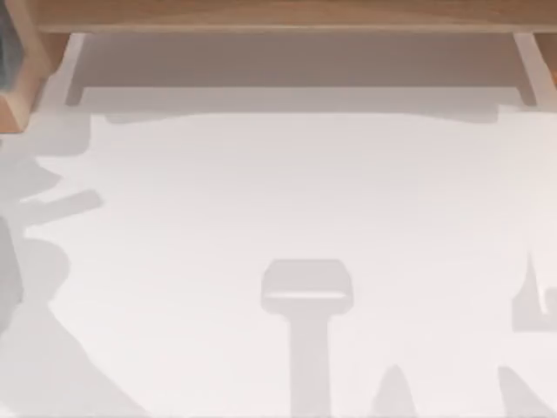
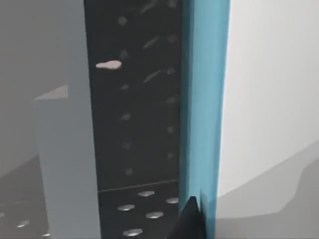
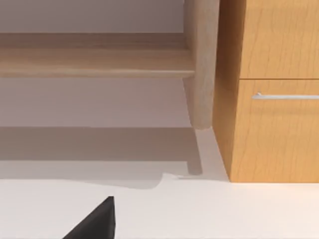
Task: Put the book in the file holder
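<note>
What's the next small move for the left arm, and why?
Probably ease the book a little further down into the file holder. The left wrist view shows its teal edge upright beside the dark perforated wall, with the holder's floor in sight below, so it may not be seated.

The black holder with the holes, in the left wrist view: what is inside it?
A teal book stands upright against the perforated black file holder. I cannot tell whether it is fully inside. A pale panel covers the holder's near side, and the book hides whatever lies behind it.
</note>
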